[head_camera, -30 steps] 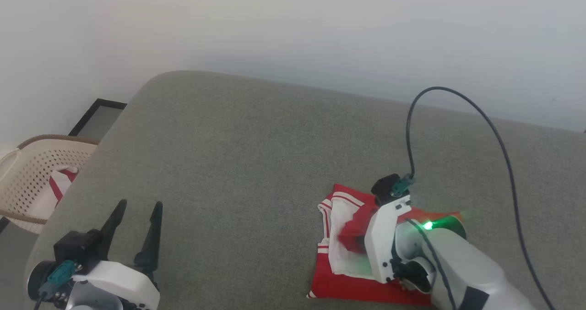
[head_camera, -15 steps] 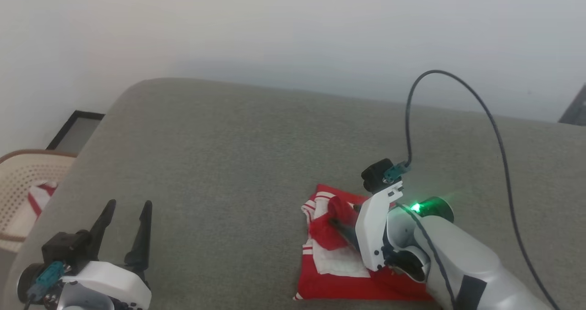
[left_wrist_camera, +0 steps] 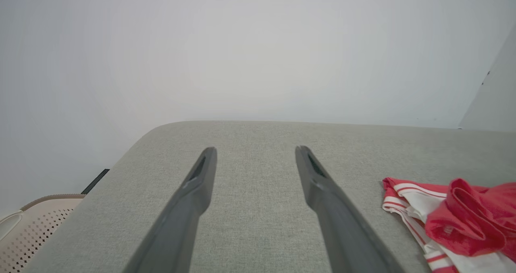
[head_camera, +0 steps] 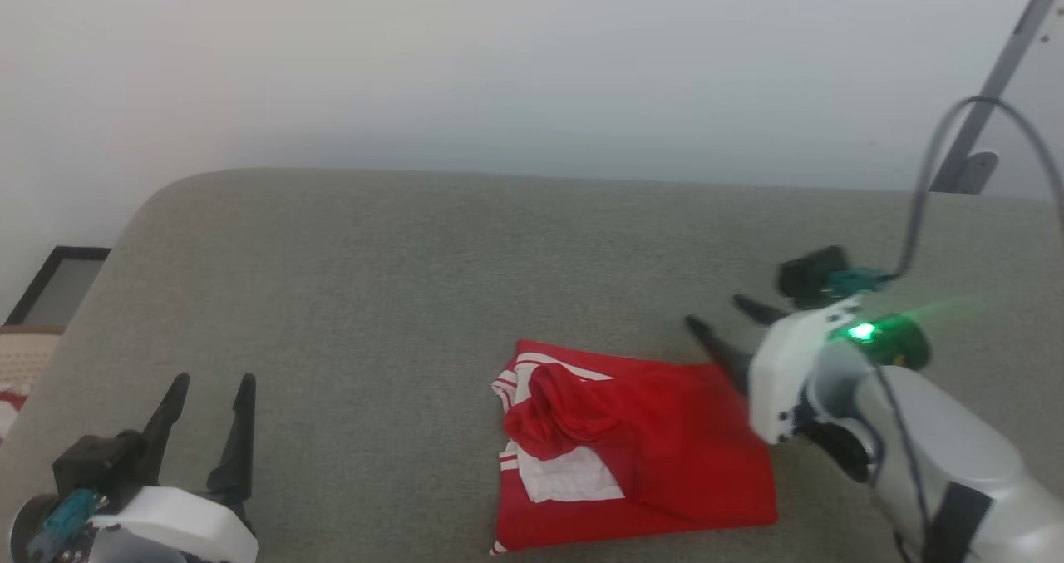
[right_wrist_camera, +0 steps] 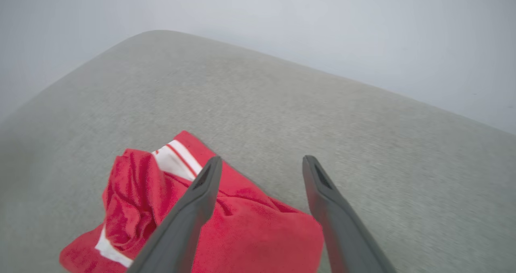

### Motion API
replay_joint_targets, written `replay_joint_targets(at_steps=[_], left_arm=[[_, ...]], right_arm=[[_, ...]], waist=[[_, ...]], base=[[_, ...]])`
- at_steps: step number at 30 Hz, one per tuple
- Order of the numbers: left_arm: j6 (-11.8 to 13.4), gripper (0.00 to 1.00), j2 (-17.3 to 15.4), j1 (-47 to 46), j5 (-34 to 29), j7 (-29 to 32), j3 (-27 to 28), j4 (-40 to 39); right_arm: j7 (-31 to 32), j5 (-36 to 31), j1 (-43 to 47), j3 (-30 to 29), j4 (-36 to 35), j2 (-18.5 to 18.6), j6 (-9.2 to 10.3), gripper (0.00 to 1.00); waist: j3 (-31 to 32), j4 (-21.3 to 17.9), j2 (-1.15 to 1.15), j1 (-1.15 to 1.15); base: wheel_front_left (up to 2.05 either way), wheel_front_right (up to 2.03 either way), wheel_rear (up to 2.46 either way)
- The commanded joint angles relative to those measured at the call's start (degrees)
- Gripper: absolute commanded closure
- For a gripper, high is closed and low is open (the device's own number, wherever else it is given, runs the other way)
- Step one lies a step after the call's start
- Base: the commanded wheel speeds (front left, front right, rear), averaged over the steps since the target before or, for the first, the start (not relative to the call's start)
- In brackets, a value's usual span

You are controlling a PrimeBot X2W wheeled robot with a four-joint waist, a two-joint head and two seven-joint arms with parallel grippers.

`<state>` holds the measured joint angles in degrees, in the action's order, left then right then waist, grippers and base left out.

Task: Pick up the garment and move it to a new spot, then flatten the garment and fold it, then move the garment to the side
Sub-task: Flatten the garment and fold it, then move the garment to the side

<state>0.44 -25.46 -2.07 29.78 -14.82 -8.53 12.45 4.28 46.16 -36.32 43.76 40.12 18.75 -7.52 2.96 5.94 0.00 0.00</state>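
Garment (head_camera: 648, 438) lies folded on the grey woven cushion (head_camera: 357, 297), a soft red square with white striped trim bunched at its left. Right gripper (head_camera: 715, 310), clamped on it a second ago, has let go and drawn back past its right edge, fingers spread wide. Left gripper (head_camera: 214, 377) hovers low, wide open too.

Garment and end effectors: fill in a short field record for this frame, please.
surface: cushion, grey
garment: red and white, lying roughly folded on the cushion, bunched lump on its left part
left end effector: open, empty, well left of the garment
right end effector: open, empty, at the garment's far right corner
fold quality: untidy, not flat
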Motion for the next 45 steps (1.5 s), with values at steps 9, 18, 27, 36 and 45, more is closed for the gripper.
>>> replay_joint_targets(at_steps=[9, 18, 27, 36, 45], left_arm=[[0.2, 0.00, -0.5, 2.7, 0.0, -0.5, 2.0, -0.8], [0.4, 0.00, -0.5, 4.5, 0.0, -0.4, 3.8, -1.7], [0.2, 0.00, -0.7, 5.2, -0.2, -0.4, 4.3, -2.0], [0.0, 0.00, -1.1, 4.7, -0.4, -0.4, 4.1, -2.1], [0.0, 0.00, -1.2, 4.5, -0.3, -0.4, 3.7, -2.2]], right_arm=[[-9.1, -2.8, 5.9, -9.7, -1.5, 6.2, 0.07, 0.00], [-12.5, -5.5, 13.1, -19.8, -4.3, 8.3, 0.06, 0.00], [-12.4, -9.1, 20.0, -28.8, -8.8, 6.8, 0.06, 0.00], [-8.9, -14.3, 25.6, -36.3, -15.9, 3.8, 0.06, 0.00], [-5.2, -18.1, 29.1, -41.0, -22.2, 0.9, 0.06, 0.00]], waist=[[0.5, -3.4, 0.00, 0.00], [0.5, -5.6, 0.00, 0.00], [0.4, -6.9, 0.00, 0.00], [0.2, -7.6, 0.00, 0.00], [0.1, -7.5, 0.00, 0.00]], base=[[0.00, 0.00, 0.00], [0.00, 0.00, 0.00], [0.00, 0.00, 0.00], [0.00, 0.00, 0.00], [0.00, 0.00, 0.00]])
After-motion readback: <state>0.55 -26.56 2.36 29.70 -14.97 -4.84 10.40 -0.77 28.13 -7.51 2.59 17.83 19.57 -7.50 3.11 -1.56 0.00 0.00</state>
